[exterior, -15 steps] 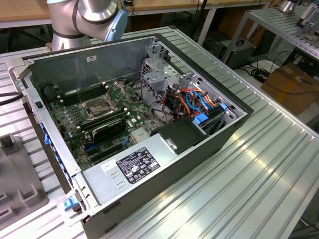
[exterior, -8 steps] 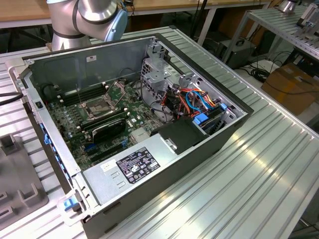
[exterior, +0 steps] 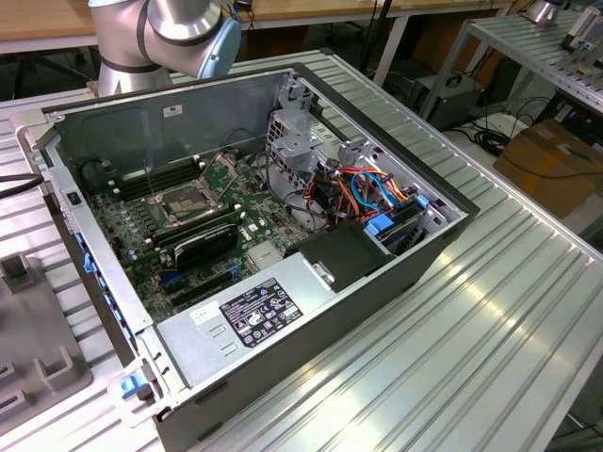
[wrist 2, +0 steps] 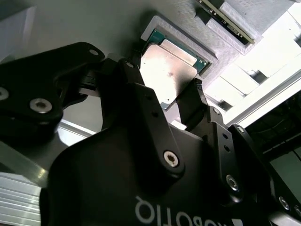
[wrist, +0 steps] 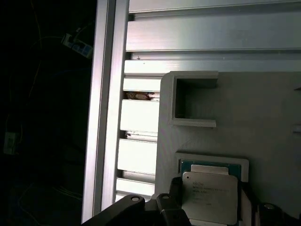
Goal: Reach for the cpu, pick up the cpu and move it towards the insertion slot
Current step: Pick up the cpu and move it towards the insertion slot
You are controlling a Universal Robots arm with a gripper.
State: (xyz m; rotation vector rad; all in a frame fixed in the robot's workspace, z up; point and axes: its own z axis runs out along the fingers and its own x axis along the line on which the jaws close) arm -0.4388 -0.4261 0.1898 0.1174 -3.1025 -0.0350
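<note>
Arm [exterior: 179, 28]: silver-grey rounded joint housing, pale blue end cap. Gripper [wrist 2: 164, 77]: matte black linked bars, silver socket screws, white lettering on body.

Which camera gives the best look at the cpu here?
The first wrist view: the cpu faces the camera squarely, evenly lit, lying in a recess of the grey tray. In the second wrist view glare washes it out and the gripper hides part. The exterior view takes in the computer case instead.
</note>
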